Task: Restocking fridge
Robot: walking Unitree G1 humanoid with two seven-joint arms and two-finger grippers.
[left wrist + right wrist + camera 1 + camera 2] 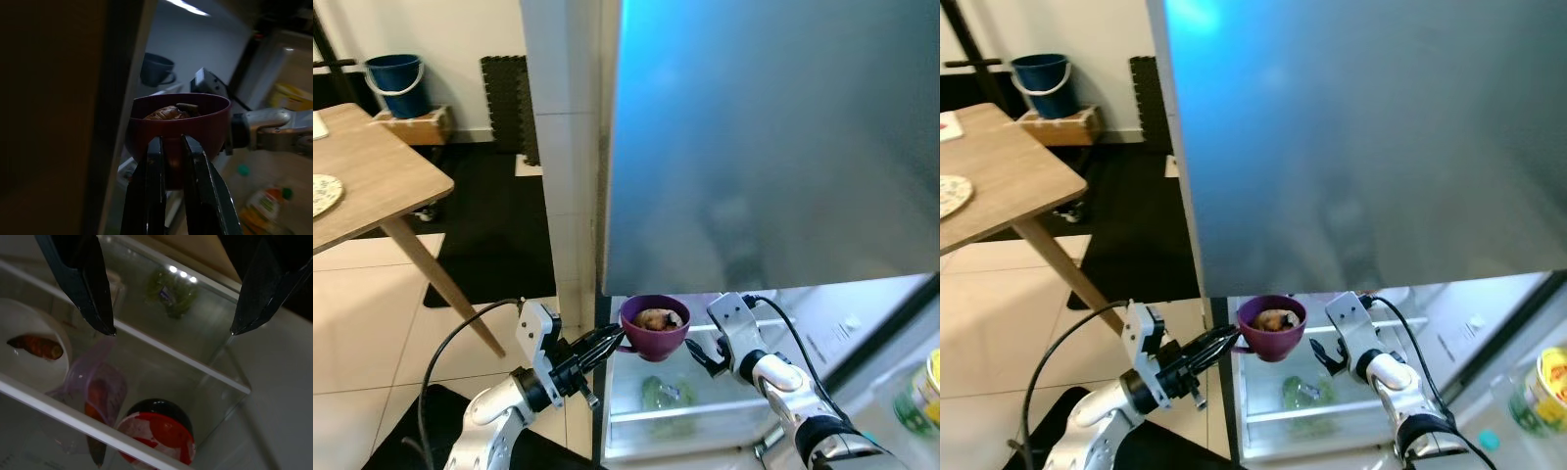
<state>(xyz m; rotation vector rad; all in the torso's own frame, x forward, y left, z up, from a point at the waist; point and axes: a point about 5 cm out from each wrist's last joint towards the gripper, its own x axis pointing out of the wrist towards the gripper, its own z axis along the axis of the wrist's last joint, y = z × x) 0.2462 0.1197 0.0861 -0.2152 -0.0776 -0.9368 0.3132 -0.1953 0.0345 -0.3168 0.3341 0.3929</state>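
Observation:
A purple cup [655,328] with brown food in it hangs at the open fridge's front, just under the upper door [773,137]. My left gripper [610,342] is shut on its handle; in the left wrist view the two black fingers [157,196] pinch the handle below the cup [181,122]. My right gripper [702,352] stands open just right of the cup, over a glass shelf [161,345]. Its wrist view looks down through the shelves at a white bowl [34,345], a translucent purple cup [95,387], a red-lidded jar [159,431] and a green bag [173,289].
A dark cup [156,71] sits on an inner fridge shelf. Greens lie in the bottom drawer [671,397]. Jars and bottles stand in the door racks [925,387] at the right. A wooden table [372,186] and a blue bucket [396,83] are at the left.

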